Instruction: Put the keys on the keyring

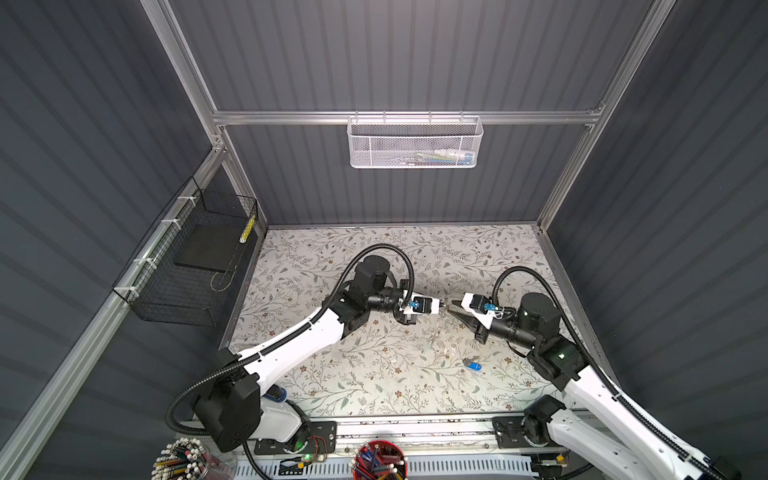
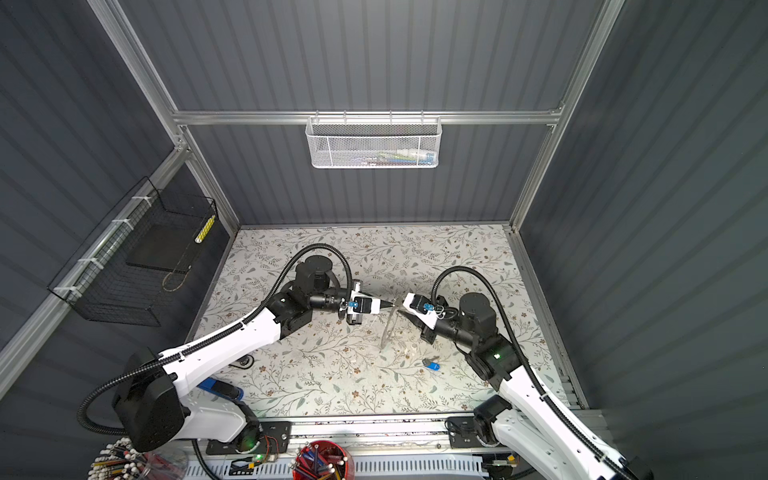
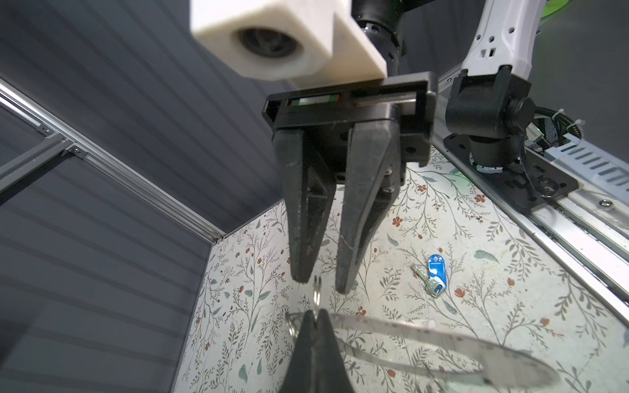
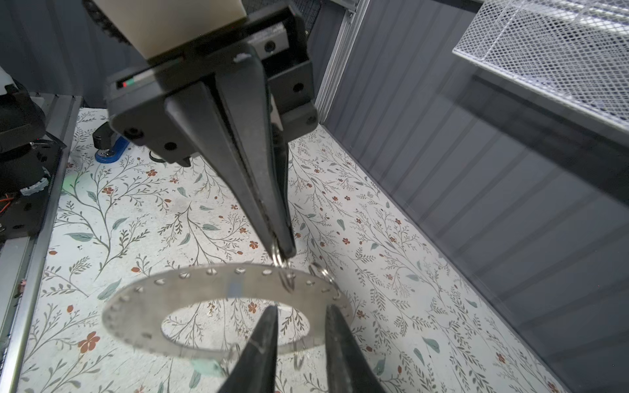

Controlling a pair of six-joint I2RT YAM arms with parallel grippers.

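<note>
The keyring (image 4: 218, 284), a large flat grey ring with small holes round its rim, hangs above the table, thin and edge-on in a top view (image 2: 387, 332). A small wire ring (image 4: 287, 277) passes through one of its holes. My left gripper (image 3: 316, 316) is shut on that wire ring. My right gripper (image 4: 301, 309) faces it, open, its tips either side of the wire ring and touching nothing. The blue-tagged key (image 1: 473, 365) lies on the table to the right. A pale mint-green tag (image 4: 207, 367) shows blurred beneath the keyring; I cannot tell whether it hangs or lies.
A blue-and-black stapler (image 2: 220, 388) lies at the front left by the left arm's base. A white mesh basket (image 1: 415, 143) hangs on the back wall and a black wire basket (image 1: 187, 257) on the left wall. Pen cups (image 1: 380, 459) stand in front of the rail.
</note>
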